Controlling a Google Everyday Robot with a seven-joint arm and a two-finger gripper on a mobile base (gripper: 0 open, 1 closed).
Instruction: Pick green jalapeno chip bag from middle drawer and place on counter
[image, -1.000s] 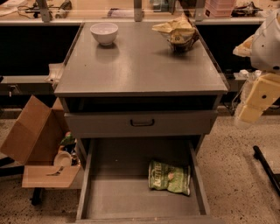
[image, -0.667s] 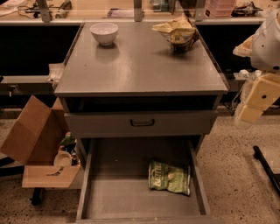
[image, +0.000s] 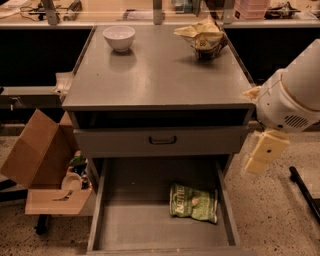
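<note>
The green jalapeno chip bag (image: 194, 202) lies flat on the floor of the open middle drawer (image: 150, 222), towards its right side. The counter (image: 157, 70) is the grey cabinet top above it. My white arm comes in from the right edge, and my gripper (image: 264, 152), a cream part hanging below it, is beside the cabinet's right side. It is above and to the right of the bag and apart from it. It holds nothing that I can see.
A white bowl (image: 119, 37) stands at the counter's back left and a yellow-tan bag (image: 202, 37) at its back right. A closed drawer front with a black handle (image: 162, 140) sits above the open drawer. Cardboard boxes (image: 42, 165) stand on the floor at left. A black bar (image: 305, 192) lies at right.
My arm and gripper have moved down and to the left, closer to the cabinet's right side. The bag and the drawer have not moved.
</note>
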